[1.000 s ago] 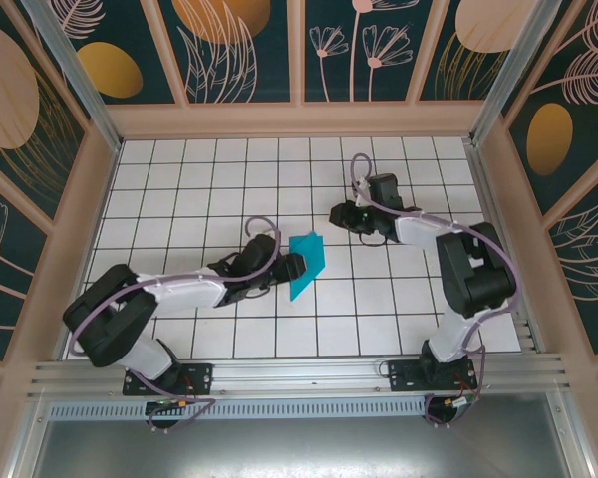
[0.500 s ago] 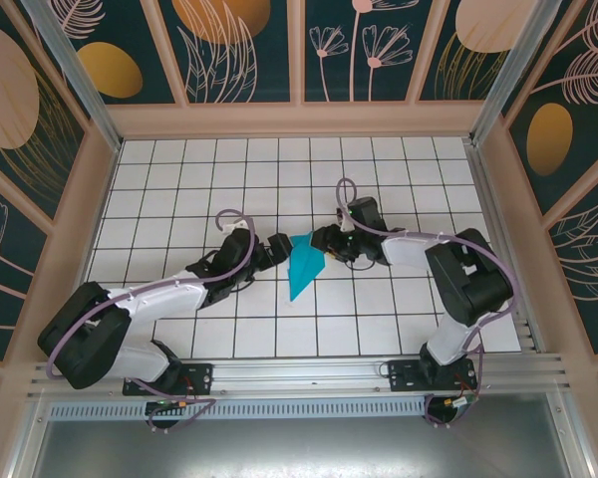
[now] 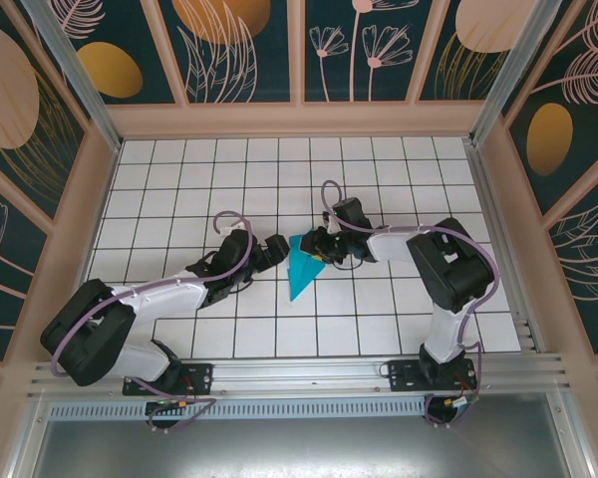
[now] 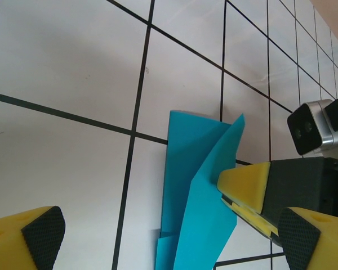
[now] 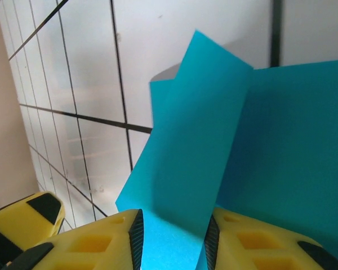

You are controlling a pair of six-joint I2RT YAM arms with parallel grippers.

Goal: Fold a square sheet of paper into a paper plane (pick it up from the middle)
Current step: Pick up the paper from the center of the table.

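1. Sheet of paper (image 3: pixel 301 269), teal, folded into a narrow pointed shape; lying near the middle of the gridded table (image 3: pixel 179 179); point toward the near edge; one flap raised off the surface.
2. Right gripper (image 3: pixel 316 248) at the paper's far right corner; closing on the raised flap, yellow fingers (image 5: pixel 96 242) either side of it.
3. Left gripper (image 3: pixel 276 249) just beside the paper's left edge; spread wide; gripping nothing.
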